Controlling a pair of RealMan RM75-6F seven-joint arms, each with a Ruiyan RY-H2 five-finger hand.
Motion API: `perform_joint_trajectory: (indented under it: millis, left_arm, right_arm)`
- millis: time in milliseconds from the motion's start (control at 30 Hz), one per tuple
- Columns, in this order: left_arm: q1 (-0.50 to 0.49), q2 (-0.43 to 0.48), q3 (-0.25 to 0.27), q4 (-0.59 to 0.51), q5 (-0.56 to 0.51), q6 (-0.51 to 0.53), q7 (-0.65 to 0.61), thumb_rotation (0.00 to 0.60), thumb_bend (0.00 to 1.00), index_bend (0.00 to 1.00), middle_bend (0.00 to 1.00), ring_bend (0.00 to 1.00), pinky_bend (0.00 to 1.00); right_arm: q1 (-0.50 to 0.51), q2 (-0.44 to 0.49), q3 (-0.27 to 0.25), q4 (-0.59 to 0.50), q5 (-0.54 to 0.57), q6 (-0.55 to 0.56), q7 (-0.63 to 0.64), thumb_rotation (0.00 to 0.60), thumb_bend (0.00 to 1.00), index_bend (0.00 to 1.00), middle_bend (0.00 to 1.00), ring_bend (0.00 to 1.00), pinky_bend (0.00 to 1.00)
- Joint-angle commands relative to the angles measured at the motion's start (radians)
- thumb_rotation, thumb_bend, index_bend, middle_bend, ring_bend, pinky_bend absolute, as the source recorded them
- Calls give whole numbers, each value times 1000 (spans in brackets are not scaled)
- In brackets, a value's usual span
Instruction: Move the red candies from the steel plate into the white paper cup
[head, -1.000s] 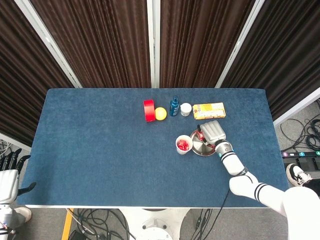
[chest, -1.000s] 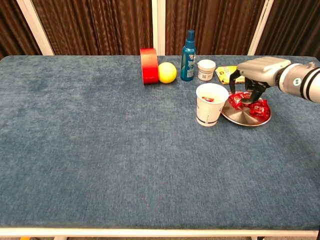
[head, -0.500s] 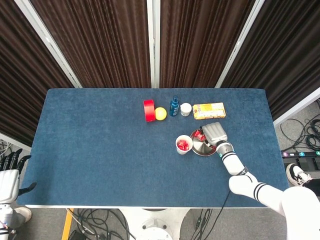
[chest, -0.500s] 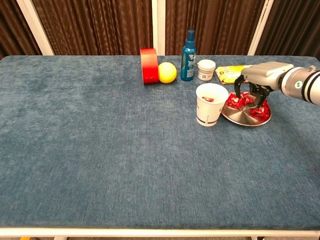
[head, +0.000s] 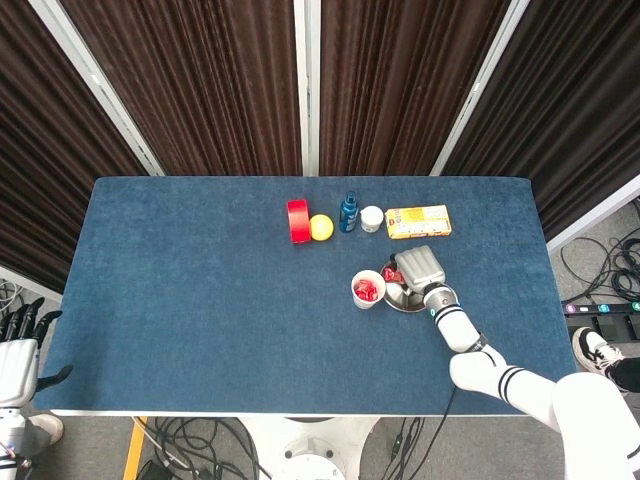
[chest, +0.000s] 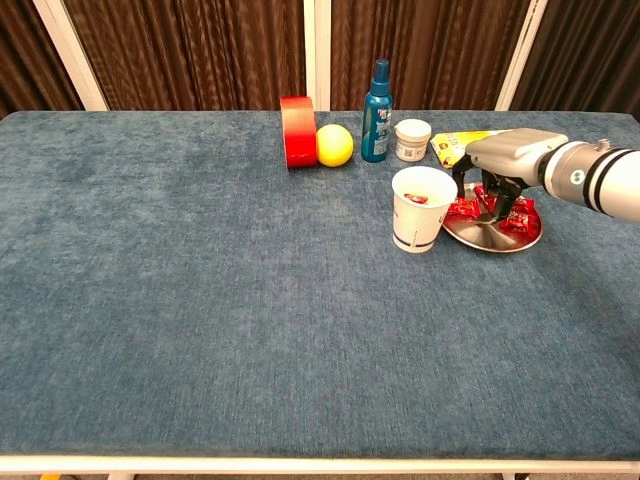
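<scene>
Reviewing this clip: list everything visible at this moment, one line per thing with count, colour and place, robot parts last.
table: one, blue cloth top, in both views.
white paper cup: one, white, right of centre, just left of the plate; red candy inside.
steel plate: one, silver, right of the cup.
red candies: several, red, on the plate; exact count unclear.
red cylinder: one, far side, on its edge.
yellow ball: one, beside the red cylinder.
spray bottle: one, blue, upright, right of the ball.
small jar: one, white, right of the bottle.
yellow packet: one, far side, behind the plate.
right hand: grey, fingers down among the candies.
left hand: off the table's left edge, holding nothing.
</scene>
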Motion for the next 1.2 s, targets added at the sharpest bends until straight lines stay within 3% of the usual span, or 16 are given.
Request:
perform_joint_trajectory:
  millis: [33, 300, 500, 633, 767, 1000, 1200]
  left_arm:
    - [1, 0, 1, 2, 0, 1, -2, 600, 0, 259, 153, 92, 127]
    - [4, -4, 2, 9, 0, 1, -10, 600, 0, 259, 153, 92, 127]
    - [5, -6, 2, 14, 0, 2, -15, 600, 0, 259, 153, 92, 127]
    - [7, -6, 2, 13, 1, 5, -16, 600, 0, 259, 153, 92, 127]
    - [7, -3, 2, 10, 6, 9, -14, 600, 0, 259, 153, 92, 127]
    - [3, 2, -2, 0, 16, 16, -8, 600, 0, 259, 153, 92, 127]
    - [4, 4, -1, -3, 16, 17, -6, 600, 0, 259, 153, 92, 127]
  right_arm:
    - [4, -13, 2, 13, -5, -1, 3, 600, 203, 450, 979, 936, 1000]
    - [8, -30, 9, 29, -15, 5, 6, 600, 211, 488, 979, 938, 1000]
    - [4, -27, 7, 22, -16, 9, -3, 600, 316, 567, 979, 939, 1000]
    - [-8, -3, 12, -7, -20, 29, 4, 600, 331, 589, 979, 940, 1000]
    - [-28, 68, 41, -108, -48, 98, 37, 600, 333, 590, 979, 940, 1000]
    - [-59, 241, 90, -391, -128, 202, 103, 600, 332, 594, 980, 939, 1000]
    - [-53, 272, 70, -486, -179, 191, 114, 600, 331, 585, 979, 938, 1000]
